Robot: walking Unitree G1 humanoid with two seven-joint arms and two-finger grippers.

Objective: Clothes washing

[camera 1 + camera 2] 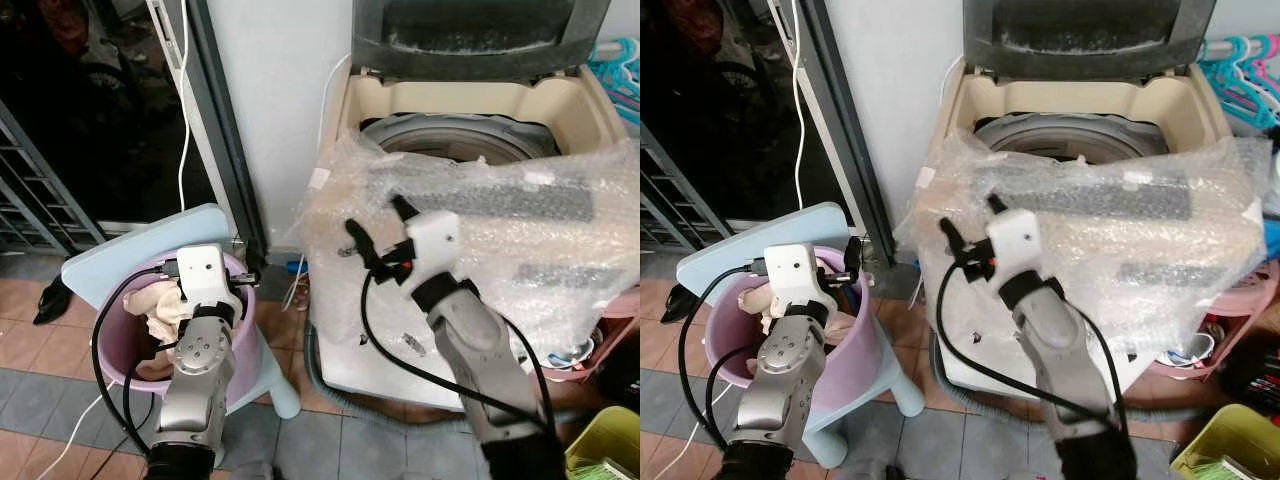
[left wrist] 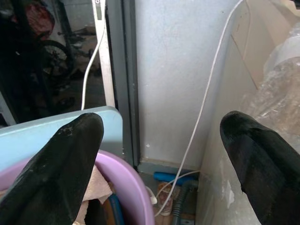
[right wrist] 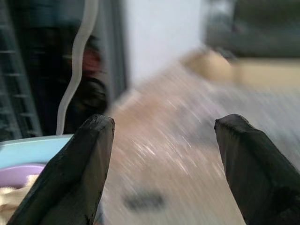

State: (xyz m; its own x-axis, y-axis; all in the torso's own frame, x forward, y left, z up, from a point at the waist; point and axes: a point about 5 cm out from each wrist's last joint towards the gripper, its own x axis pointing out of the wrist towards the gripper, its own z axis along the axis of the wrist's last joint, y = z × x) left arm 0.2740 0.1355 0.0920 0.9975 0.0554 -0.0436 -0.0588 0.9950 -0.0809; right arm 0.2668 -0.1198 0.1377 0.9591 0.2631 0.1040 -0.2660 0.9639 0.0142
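A cream top-loading washing machine (image 1: 470,110) stands with its lid up and its drum (image 1: 455,138) showing. Bubble wrap (image 1: 520,240) covers its front panel. To the left, a purple basin (image 1: 245,335) holds beige clothes (image 1: 165,305) and rests on a light blue stool (image 1: 130,245). My left gripper (image 2: 161,140) hangs open over the basin's far rim, holding nothing. My right gripper (image 1: 375,218) is raised in front of the bubble wrap at the machine's left front corner. It is open and holds nothing; its wrist view is motion-blurred.
A dark doorway with a metal gate (image 1: 30,200) lies at the left, and a white cable (image 1: 183,120) hangs by its frame. A grey hose (image 1: 330,385) runs under the machine. A pink basket (image 1: 600,350), a yellow-green bin (image 1: 605,440) and teal hangers (image 1: 620,65) crowd the right.
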